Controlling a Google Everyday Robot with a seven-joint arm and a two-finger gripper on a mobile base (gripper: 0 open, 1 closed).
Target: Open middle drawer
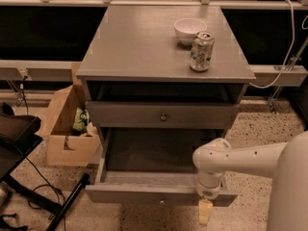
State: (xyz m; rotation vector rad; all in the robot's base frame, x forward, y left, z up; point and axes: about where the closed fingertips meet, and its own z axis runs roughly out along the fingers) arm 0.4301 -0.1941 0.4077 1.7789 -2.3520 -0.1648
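Note:
The grey cabinet (144, 42) has three levels. The middle drawer (120, 115) is a flat grey front with a small round knob (163, 116), and it sits shut under an empty dark top slot. The bottom drawer (144, 194) below it is pulled far out and its box looks empty. Its knob (161, 201) shows at the front. My gripper (205, 211) hangs from the white arm (231, 160), pointing down just in front of the bottom drawer's front at its right end. It is well below and to the right of the middle drawer's knob.
A white bowl (189, 30) and a drink can (201, 51) stand on the cabinet top at the right. An open cardboard box (67, 129) sits on the floor to the left. A dark chair and cables (19, 143) lie at the far left. A cable (284, 57) hangs at the right.

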